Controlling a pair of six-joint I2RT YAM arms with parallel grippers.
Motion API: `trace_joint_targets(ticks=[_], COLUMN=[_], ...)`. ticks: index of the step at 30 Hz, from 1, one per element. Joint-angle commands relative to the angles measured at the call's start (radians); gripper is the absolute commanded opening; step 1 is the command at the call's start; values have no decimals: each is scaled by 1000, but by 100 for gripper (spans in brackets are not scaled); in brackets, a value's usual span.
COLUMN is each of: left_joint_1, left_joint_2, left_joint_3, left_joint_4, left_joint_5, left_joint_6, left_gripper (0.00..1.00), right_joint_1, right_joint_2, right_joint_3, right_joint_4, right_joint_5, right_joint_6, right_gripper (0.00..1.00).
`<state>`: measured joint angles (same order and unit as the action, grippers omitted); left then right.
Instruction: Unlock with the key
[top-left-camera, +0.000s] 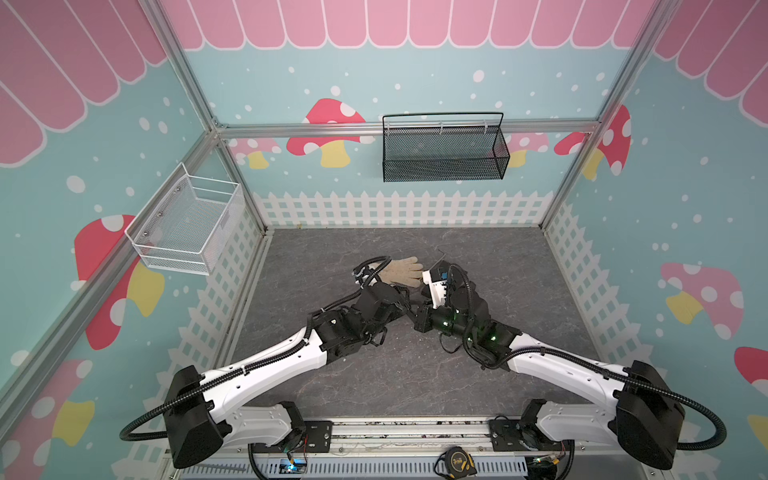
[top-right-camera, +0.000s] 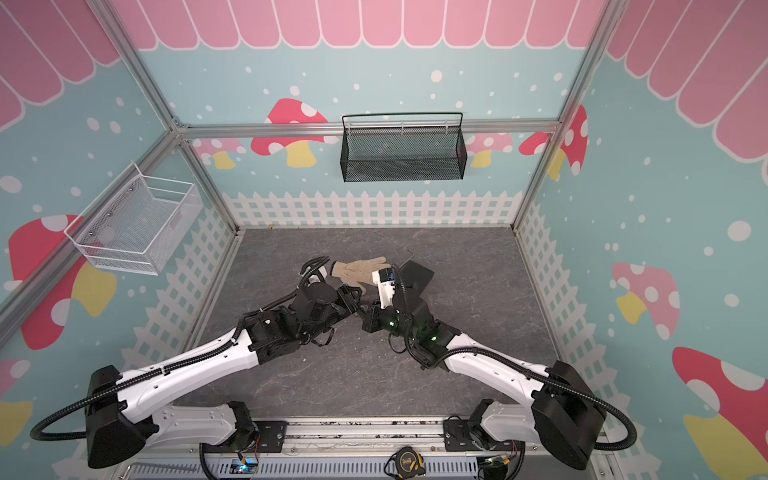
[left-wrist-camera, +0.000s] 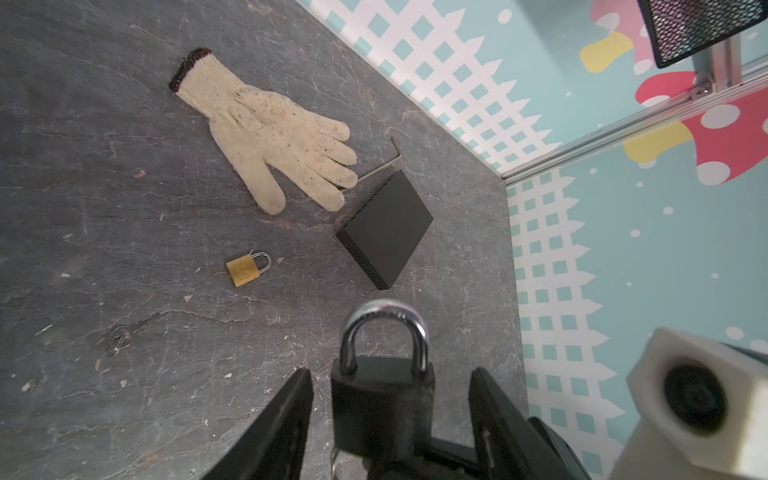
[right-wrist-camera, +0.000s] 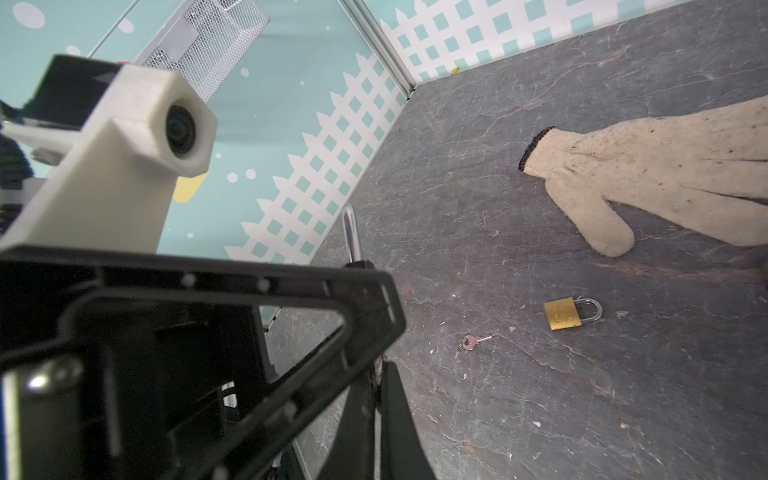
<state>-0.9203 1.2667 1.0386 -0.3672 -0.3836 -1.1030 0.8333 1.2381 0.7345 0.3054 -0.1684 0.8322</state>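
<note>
In the left wrist view, the left gripper (left-wrist-camera: 390, 374) is standing with its jaws spread. The black padlock (left-wrist-camera: 382, 411) is sitting upright between them, with a gap showing on either side and both shackle ends seated in the body. Beyond it, the glove (left-wrist-camera: 270, 133) is lying flat on the table (left-wrist-camera: 83, 208). The brass padlock (left-wrist-camera: 245, 270) is lying near the glove's thumb, the black box (left-wrist-camera: 386, 228) just beside its fingertips, and a loose key (left-wrist-camera: 118, 340) farther off on the thumb side.

In the right wrist view, the right gripper (right-wrist-camera: 376, 378) is showing its jaws pressed together; what they are pinching cannot be made out. The black padlock's shackle is poking up past the left gripper, well apart from the glove's cuff.

In both top views, the two grippers are meeting near the glove's thumb side and hiding the black padlock.
</note>
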Motion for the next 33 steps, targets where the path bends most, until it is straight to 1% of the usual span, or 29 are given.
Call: trace_joint_targets(ticks=[1, 5, 8, 11, 15, 18, 22, 23, 27, 31, 33], left_joint_1=[-5, -5, -5, -3, 1, 7, 22, 23, 24, 26, 26], left_joint_2=[23, 32, 39, 46, 55, 57, 46, 39, 8, -27, -38], left_joint_3=[27, 38, 39, 38, 37, 32, 20, 18, -18, -57, -72], left_joint_4=[-24, -1, -6, -15, -17, -17, -8, -2, 65, 134, 171], left_joint_5=[-39, -34, -40, -42, -34, -28, 7, 17, 86, 143, 178], left_joint_6=[-24, -6, 1, 1, 3, 6, -3, -7, -26, -31, -27], left_gripper=[52, 51, 42, 42, 35, 26, 2, 0, 0, 0, 0], right_joint_1=[8, 9, 8, 9, 9, 9, 9, 9, 7, 0, -6], right_joint_2=[5, 14, 25, 34, 44, 45, 38, 33, 9, -23, -31], right_joint_3=[44, 53, 71, 85, 101, 115, 119, 116, 92, 65, 49], right_joint_4=[-5, -22, -44, -59, -78, -95, -90, -74, -3, 50, 93], right_joint_5=[21, 25, 22, 20, 16, 12, -16, -36, -90, -136, -178], right_joint_6=[-36, -52, -61, -69, -76, -87, -89, -87, -65, -21, 9], right_gripper=[0, 0, 0, 0, 0, 0, 0, 0, 0, 0, 0])
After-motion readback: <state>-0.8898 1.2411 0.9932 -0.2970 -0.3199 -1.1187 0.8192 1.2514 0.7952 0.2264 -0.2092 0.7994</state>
